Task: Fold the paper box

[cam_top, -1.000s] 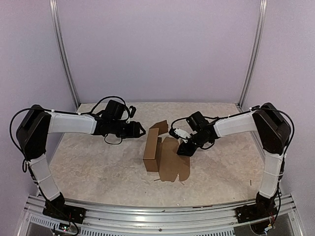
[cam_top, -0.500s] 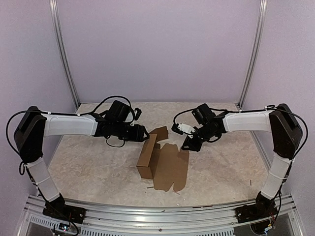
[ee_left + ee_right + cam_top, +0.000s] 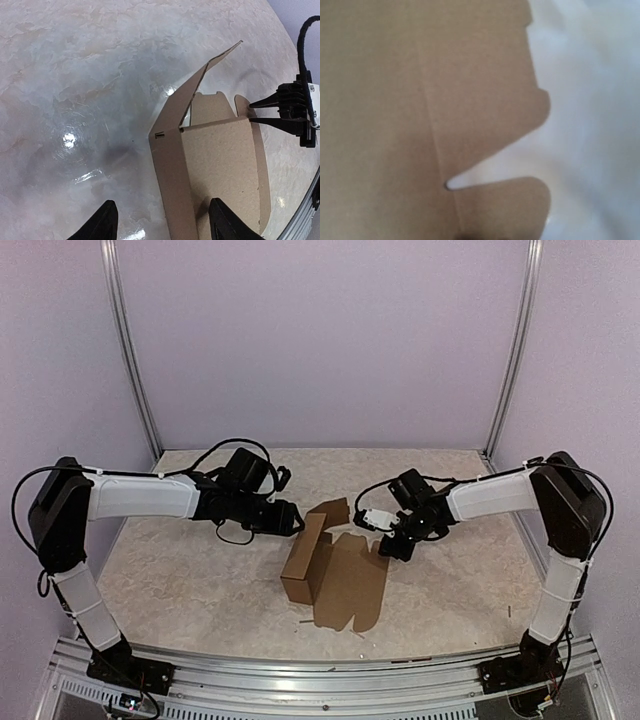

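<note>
Nudged nearer, the paper box (image 3: 345,585) shows one wall raised, most folds left; my left pincer (image 3: 296,519) gapes empty; whether my right pincer (image 3: 386,546) grips, I cannot tell.

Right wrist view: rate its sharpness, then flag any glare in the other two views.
Right wrist: soft all over, the paper box blurred at its edges. Left wrist: sharp, with bright glare spots on the table. Top external: evenly lit, no strong glare.

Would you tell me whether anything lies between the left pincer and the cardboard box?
Nothing visible does. The open left pincer faces the box directly, with the box's upright wall just ahead of it.
</note>
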Action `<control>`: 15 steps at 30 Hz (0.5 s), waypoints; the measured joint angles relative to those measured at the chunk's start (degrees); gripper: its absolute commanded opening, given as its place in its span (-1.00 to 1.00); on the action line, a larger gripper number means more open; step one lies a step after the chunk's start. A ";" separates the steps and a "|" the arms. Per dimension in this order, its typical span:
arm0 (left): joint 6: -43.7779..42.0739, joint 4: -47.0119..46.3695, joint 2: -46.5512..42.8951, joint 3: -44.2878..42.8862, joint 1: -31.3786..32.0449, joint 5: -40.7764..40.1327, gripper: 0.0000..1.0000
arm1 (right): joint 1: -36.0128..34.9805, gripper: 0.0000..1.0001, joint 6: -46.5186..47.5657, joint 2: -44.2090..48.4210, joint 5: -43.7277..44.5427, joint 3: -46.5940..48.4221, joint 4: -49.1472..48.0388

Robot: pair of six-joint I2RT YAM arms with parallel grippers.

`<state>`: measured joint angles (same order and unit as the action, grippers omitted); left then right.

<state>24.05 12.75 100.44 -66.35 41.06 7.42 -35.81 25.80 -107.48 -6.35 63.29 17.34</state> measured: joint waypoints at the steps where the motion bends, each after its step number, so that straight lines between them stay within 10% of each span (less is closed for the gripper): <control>1: -0.07 0.02 0.00 -0.02 0.02 0.37 0.22 | 0.00 -0.57 -0.46 0.90 0.02 -1.11 0.15; 15: -0.55 0.83 2.01 -5.55 1.55 6.03 0.22 | 0.74 -0.44 -2.29 7.82 -17.16 -6.45 16.28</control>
<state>23.51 13.58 102.45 -71.90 42.61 13.45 -35.07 23.51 -99.66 -23.51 56.84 33.63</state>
